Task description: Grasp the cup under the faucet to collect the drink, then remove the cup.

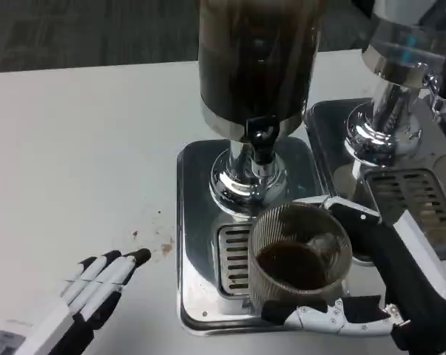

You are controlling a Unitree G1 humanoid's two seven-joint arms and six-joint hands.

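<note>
head view: cup (300, 255) stands on the steel drip tray (197, 244) of the drink dispenser (256, 66), over the slotted grate (234, 255) and just in front of the black faucet (263, 144). it is a clear ribbed cup with dark drink filling its lower part. my right hand (370, 274) is wrapped around it: one finger runs along the far side near the rim, another lies across the near side at the base, so i read the hand as clamped on the cup. my left hand (89, 296) hovers low over the white counter (82, 148), well apart from the tray, fingers straight and slightly apart, holding nothing. a few brown drips (163, 244) mark the counter between it and the tray. a second chrome dispenser (400, 89) stands on its own tray to the right.

i judge the collecting step to be near its end, since drink is already in the cup and i see no stream from the faucet, though a thin one could be hard to make out. what remains is removing the cup. that calls for keeping the grip firm and the cup level, lifting just enough to clear the tray lip, then drawing it toward me and away from the faucet without tilting, as the drink could slosh.
</note>
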